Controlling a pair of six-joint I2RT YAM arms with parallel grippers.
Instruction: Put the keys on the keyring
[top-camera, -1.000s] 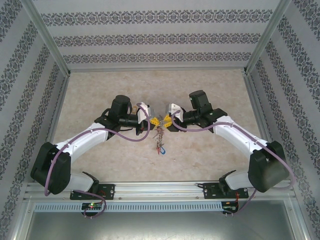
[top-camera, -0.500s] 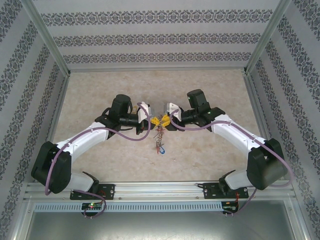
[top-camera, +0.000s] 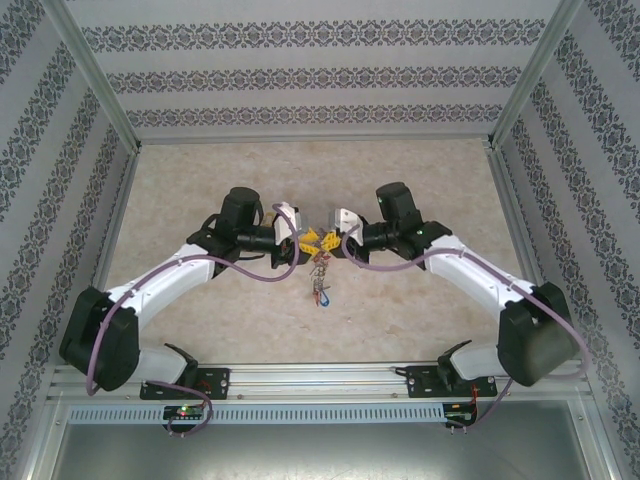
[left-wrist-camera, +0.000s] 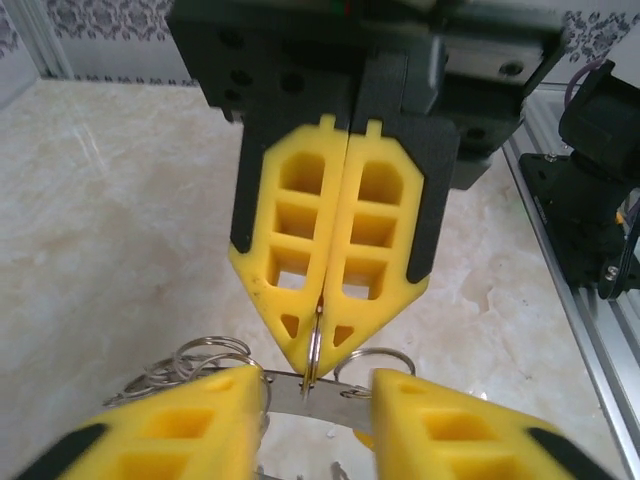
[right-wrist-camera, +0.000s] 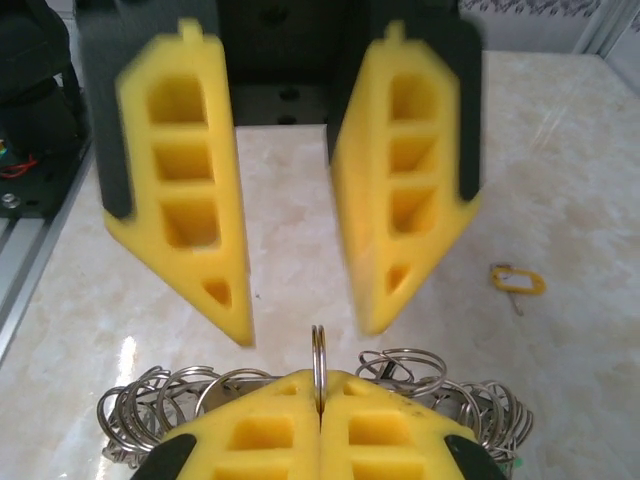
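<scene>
**Right gripper pinches a loop on the keyring; left gripper stands apart around it**

In the overhead view, both arm bases are bolted to the aluminium rail (top-camera: 320, 378) at the near edge. From there the white arms reach inward and meet fingertip to fingertip over the middle of the beige marbled table (top-camera: 200, 180).

A clump of small silvery metal keys (top-camera: 320, 285) trails from under the fingertips toward the near edge, with a blue plastic tag (top-camera: 326, 300) at its lowest end. Whether the clump touches the table I cannot tell.

The left gripper (top-camera: 308, 240) has its yellow fingers parted with a clear gap between them, as the right wrist camera shows (right-wrist-camera: 305, 325). In its own wrist view (left-wrist-camera: 318, 385), the large flat grey metal keyring (left-wrist-camera: 290, 388) spans that gap as a curved band. Whether the band touches the pads I cannot tell.

The right gripper (top-camera: 330, 243) is closed, its yellow fingers pressed together (left-wrist-camera: 310, 355). It is clamped on a thin silvery wire loop (right-wrist-camera: 318, 355) seen edge-on, which stands up from the band (left-wrist-camera: 315, 345). Other wire loops (right-wrist-camera: 150, 410) crowd either side of it.

Beyond the grippers, a yellow plastic key tag (right-wrist-camera: 517, 280) lies flat on the table, well apart from the bundle.

Grey-patterned wall panels (top-camera: 320, 75) close the far side.
</scene>
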